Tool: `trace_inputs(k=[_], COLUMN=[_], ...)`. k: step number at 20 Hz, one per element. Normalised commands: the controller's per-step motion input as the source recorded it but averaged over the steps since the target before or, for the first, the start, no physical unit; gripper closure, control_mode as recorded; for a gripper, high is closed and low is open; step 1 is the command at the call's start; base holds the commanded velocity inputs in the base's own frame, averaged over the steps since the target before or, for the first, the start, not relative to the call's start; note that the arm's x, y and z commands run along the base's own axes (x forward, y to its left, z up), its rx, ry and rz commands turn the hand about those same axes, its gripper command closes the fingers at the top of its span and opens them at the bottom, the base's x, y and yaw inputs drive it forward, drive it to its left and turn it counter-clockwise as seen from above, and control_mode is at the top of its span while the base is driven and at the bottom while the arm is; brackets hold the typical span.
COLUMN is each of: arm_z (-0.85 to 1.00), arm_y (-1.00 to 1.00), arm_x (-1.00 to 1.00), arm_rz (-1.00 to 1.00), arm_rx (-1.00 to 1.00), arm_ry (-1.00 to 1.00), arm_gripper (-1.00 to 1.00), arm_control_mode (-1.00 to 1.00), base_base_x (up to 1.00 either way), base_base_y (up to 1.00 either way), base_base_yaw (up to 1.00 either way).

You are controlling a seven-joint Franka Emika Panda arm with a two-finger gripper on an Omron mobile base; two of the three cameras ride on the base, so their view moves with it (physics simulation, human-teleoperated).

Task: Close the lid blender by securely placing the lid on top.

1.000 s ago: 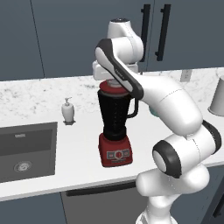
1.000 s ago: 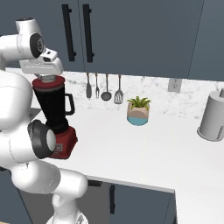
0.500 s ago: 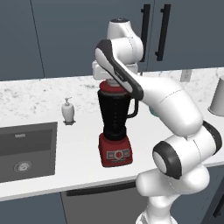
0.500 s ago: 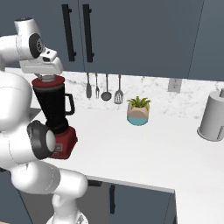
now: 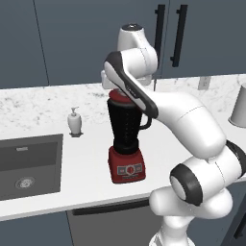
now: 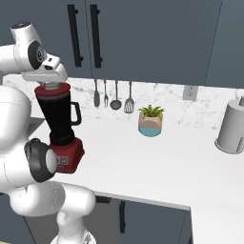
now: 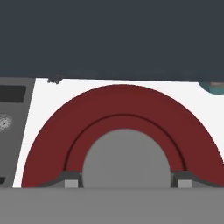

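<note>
The blender point(image 5: 126, 130) point(image 6: 59, 119), a dark translucent jar with a side handle on a red base, stands on the white counter near its front edge. The red lid point(image 5: 120, 98) point(image 6: 53, 88) point(image 7: 122, 109) lies level across the jar's mouth. My gripper point(image 5: 118, 91) point(image 6: 52, 84) point(image 7: 126, 181) points straight down over it. In the hand view both fingertips point(image 7: 71, 180) press against the sides of the lid's grey centre knob. The gripper is shut on the lid.
A white soap dispenser point(image 5: 74, 122) and a sink point(image 5: 29, 163) lie left of the blender. A potted plant point(image 6: 151, 121), hanging utensils point(image 6: 115, 95) and a grey canister point(image 6: 232, 127) stand to the right. Dark wall cabinets point(image 6: 143, 38) hang close behind my hand.
</note>
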Motion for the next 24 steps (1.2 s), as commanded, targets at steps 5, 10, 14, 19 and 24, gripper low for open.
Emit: trace_inputs(k=[5,10,14,19,24], arm_z=[-0.04,-0.16,-0.2,-0.18,-0.3], arm_y=[0.0,0.0,0.0,0.0,0.0], arm_x=[0.15,0.18,0.03,0.0,0.0], arm_rz=[-0.01,-0.01,0.0,0.0,0.0], arm_rx=[0.0,0.0,0.0,0.0,-0.03], arm_ry=[-0.09,-0.03,0.0,0.06,0.1], arm_gripper=[1.0,1.0,1.0,1.0,1.0], arm_control_mode=[-1.0,-1.0,-1.0,-1.0,-1.0], base_base_x=[0.0,0.0,0.0,0.0,0.0], base_base_y=[0.0,0.0,0.0,0.0,0.0], base_base_yaw=[0.0,0.0,0.0,0.0,0.0])
